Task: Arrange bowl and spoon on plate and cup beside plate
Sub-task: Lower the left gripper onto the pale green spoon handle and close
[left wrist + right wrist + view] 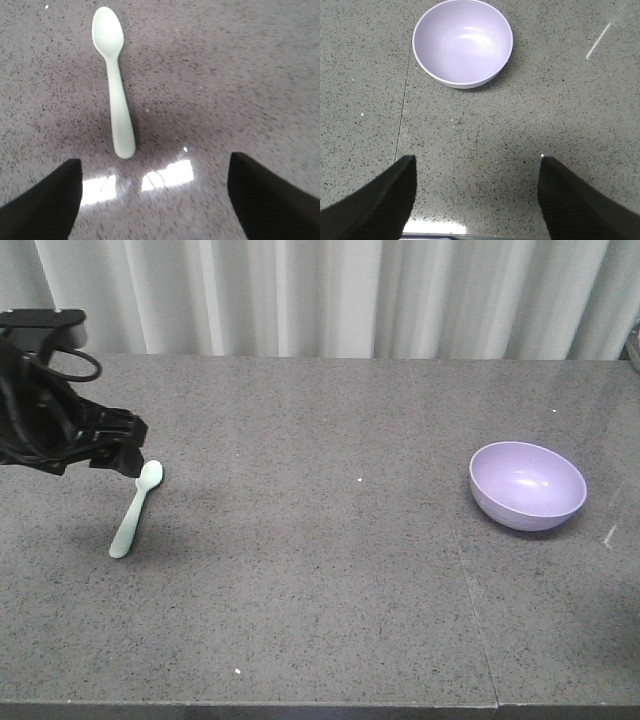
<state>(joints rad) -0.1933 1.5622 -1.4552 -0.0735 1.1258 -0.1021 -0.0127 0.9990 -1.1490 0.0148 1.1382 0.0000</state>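
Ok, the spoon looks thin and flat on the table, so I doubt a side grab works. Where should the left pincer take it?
Mid-handle, from straight above: the spoon lies flat on the table, so the open left pincer should probably close across the handle's narrow width. The oval head is wider and rounded, a poorer hold.

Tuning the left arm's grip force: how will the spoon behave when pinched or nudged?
The spoon looks like thin moulded plastic, so probably stiff and very light. Lying flat on the glossy table, it would likely slide or spin when nudged, not roll. Its low, narrow handle may slip a pinch.
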